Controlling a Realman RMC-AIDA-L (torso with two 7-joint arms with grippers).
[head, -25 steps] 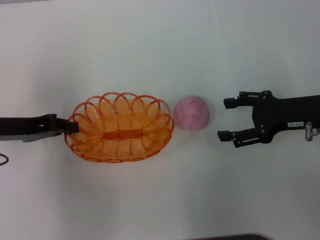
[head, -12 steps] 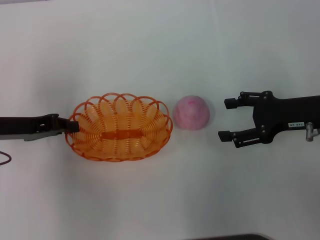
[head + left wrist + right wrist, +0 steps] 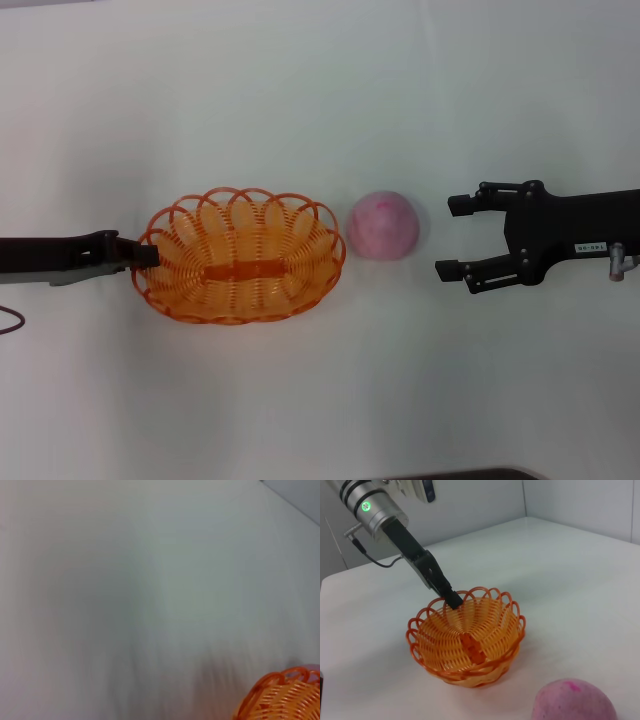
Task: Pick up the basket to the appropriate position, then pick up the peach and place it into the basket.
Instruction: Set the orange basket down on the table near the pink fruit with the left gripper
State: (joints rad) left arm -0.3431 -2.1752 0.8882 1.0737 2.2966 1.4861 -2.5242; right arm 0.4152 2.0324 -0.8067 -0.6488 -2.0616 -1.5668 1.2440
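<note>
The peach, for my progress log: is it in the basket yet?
No, the peach sits on the table beside the basket.

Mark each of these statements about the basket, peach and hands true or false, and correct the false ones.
1. The peach lies inside the basket. False: it sits on the table beside the basket, on the side toward the right hand.
2. The left hand is at the basket's rim. True.
3. The right hand grips the peach. False: it is open and apart from the peach.
4. The basket is empty. True.
5. The peach lies between the basket and the right hand. True.
</note>
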